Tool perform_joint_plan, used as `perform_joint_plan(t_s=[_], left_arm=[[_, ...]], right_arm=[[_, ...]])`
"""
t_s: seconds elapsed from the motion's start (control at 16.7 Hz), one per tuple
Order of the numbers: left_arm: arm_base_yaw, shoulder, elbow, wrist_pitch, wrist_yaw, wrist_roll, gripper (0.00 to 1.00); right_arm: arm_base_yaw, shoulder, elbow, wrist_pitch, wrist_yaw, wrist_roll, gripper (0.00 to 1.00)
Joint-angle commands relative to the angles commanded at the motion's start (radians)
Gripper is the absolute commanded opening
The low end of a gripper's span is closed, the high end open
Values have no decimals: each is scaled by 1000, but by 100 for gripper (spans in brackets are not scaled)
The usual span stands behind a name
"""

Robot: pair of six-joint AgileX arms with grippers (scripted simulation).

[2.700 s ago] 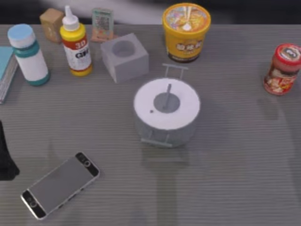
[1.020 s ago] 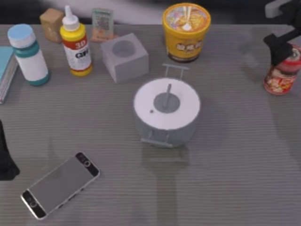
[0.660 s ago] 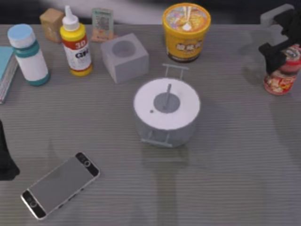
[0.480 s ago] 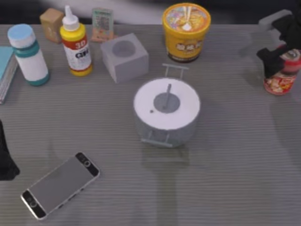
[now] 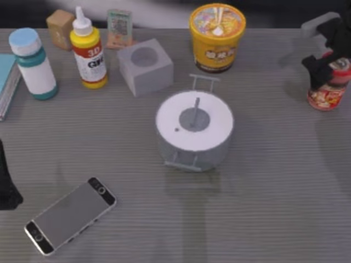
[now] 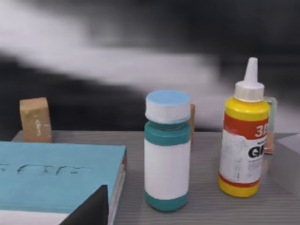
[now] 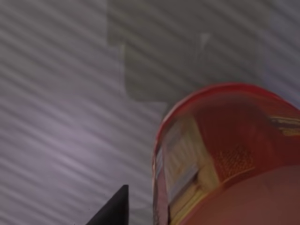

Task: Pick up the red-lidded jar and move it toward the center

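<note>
The red-lidded jar [image 5: 326, 97] stands upright near the table's far right edge, with a red-orange wrap and white patches. My right gripper [image 5: 327, 57] hangs over its lid and hides part of it. It is open: in the right wrist view one dark fingertip [image 7: 112, 211] shows beside the jar [image 7: 225, 150] with a strip of table between them. The other finger is out of that view. My left gripper [image 5: 6, 189] sits parked at the table's left edge, open, one fingertip [image 6: 91, 208] showing in the left wrist view.
A white round device [image 5: 194, 129] fills the centre. Behind it are a yellow noodle cup [image 5: 217, 37] and a grey block with a hole [image 5: 145, 67]. A yellow bottle [image 5: 89, 52], a white-and-teal bottle [image 5: 33, 64] and a blue book [image 5: 4, 76] stand at the left. A phone [image 5: 70, 215] lies at the front left.
My right arm came in from the upper right and settled over the jar's lid, barely shifting in the last half second. The jar and the left arm have not moved.
</note>
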Motion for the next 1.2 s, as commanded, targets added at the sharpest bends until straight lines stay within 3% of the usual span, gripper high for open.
perform_joint_plan(t_s=[0.54, 1.2], left_arm=[[0, 0, 0, 0, 0, 0, 100], [0, 0, 0, 0, 0, 0, 100]], right_arm=[[0, 0, 0, 0, 0, 0, 2], [-1, -7, -11, 2, -2, 0, 0]])
